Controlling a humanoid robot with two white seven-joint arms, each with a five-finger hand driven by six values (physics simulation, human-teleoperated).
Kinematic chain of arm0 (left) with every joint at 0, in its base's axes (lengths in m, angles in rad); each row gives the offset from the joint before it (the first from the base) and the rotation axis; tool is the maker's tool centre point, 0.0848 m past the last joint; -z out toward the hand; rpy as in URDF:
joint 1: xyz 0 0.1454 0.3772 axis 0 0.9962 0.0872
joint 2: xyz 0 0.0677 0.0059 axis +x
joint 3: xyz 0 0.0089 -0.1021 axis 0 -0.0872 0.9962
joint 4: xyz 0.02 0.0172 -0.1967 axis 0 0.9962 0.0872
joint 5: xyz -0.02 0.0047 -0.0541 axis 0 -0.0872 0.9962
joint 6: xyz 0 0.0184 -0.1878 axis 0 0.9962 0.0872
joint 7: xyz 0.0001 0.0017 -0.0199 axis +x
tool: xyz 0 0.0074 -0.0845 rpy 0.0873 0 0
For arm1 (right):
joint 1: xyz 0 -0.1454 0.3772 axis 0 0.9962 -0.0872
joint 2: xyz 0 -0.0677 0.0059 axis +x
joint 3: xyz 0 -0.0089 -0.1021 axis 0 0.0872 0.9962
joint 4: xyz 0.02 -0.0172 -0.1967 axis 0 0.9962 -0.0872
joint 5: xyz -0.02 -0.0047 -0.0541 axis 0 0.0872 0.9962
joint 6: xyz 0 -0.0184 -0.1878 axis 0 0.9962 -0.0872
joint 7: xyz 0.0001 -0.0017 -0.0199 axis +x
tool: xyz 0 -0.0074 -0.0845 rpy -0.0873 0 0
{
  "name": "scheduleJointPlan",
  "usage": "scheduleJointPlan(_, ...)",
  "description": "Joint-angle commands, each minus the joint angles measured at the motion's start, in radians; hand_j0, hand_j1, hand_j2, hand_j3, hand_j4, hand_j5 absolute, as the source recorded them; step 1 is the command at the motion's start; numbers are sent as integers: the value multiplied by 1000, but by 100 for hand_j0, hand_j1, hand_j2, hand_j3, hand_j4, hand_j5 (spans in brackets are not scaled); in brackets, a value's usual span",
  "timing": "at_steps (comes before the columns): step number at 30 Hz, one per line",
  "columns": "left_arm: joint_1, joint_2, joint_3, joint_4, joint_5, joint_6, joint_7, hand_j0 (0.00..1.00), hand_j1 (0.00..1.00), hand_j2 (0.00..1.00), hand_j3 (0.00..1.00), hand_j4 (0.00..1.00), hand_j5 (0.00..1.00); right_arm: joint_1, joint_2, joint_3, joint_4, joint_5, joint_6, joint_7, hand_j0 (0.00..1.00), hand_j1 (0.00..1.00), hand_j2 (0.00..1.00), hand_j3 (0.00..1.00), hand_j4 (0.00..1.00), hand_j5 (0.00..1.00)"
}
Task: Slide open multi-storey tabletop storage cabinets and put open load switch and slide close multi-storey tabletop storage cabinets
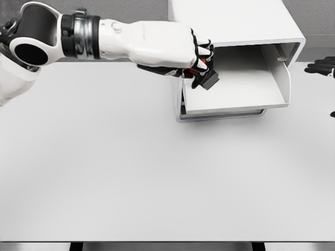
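The left hand (201, 65) grips the load switch (208, 79) over the open drawer's (235, 86) left wall; released there, it could catch the wall and tumble onto the table (131, 172).

Left hand (201, 63) grips the load switch (208, 78) over the cabinet's (235, 23) open drawer (246, 89)

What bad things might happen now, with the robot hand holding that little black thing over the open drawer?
The left hand holds the load switch right above the pulled-out drawer, close to its left edge. If let go there, it might hit the rim and tumble onto the table. The fingers also sit close to the cabinet opening, so they may bump it when pulling away. The right hand waits at the right edge.
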Motion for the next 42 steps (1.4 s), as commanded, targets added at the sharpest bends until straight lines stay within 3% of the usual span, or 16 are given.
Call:
scheduleJointPlan(1,0,-52,1,-2,-19,5,3,33,33,33,33,33,33,2,4,-52,0,-11,4,-1,100,100,100,100,100,100)
scheduleJointPlan(4,2,-162,0,84,-167,5,3,33,33,33,33,33,33,64,4,-58,-1,-8,4,-1,96,96,96,96,96,96)
scheduleJointPlan(7,-3,-248,-33,159,-322,5,3,33,33,33,33,33,33,110,4,-66,-1,-8,4,-1,61,61,61,61,61,61)
scheduleJointPlan(8,-3,-273,-37,182,-340,5,3,33,33,33,33,33,33,118,4,-66,-1,-6,4,-1,58,58,58,58,58,58)
scheduleJointPlan(14,-34,-393,-39,371,-417,5,3,36,36,36,36,36,36,169,6,-64,-1,-3,4,-1,59,59,59,59,59,59)
scheduleJointPlan(17,-34,-406,-45,394,-418,5,3,38,38,38,38,38,38,175,6,-61,-3,-1,4,-1,60,60,60,60,60,60)
scheduleJointPlan(19,-34,-406,-43,394,-417,5,3,46,46,46,46,46,46,176,6,-58,-4,-3,4,-1,60,60,60,60,60,60)
scheduleJointPlan(20,-34,-406,-43,402,-417,5,3,63,63,63,63,63,63,186,6,-53,-7,-1,4,-1,60,60,60,60,60,60)
scheduleJointPlan(21,-35,-406,-40,403,-417,5,3,70,70,70,70,70,70,190,7,-52,-7,-1,4,-1,60,60,60,60,60,60)
scheduleJointPlan(26,-37,-405,-36,403,-414,5,3,98,98,98,98,98,98,196,7,-21,-9,-1,4,-1,59,59,59,59,59,59)
scheduleJointPlan(32,-37,-405,-36,405,-408,5,3,100,100,100,100,100,100,186,6,65,-9,2,4,-1,59,59,59,59,59,59)
scheduleJointPlan(34,-43,-402,-34,392,-386,5,3,100,100,100,100,100,100,183,4,83,-9,2,4,-1,59,59,59,59,59,59)
scheduleJointPlan(35,-52,-393,-36,383,-334,5,3,100,100,100,100,100,100,181,3,95,-9,3,4,-1,59,59,59,59,59,59)
scheduleJointPlan(36,-57,-365,-36,334,-274,5,3,100,100,100,100,100,100,178,1,115,-9,5,4,-1,59,59,59,59,59,59)
scheduleJointPlan(39,-64,-213,-33,67,-116,5,3,100,100,100,100,100,100,164,-2,151,-9,8,4,-1,59,59,59,59,59,59)
scheduleJointPlan(42,-98,-41,21,-56,75,5,3,100,100,100,100,100,100,97,-5,264,-9,25,4,-1,59,59,59,59,59,59)
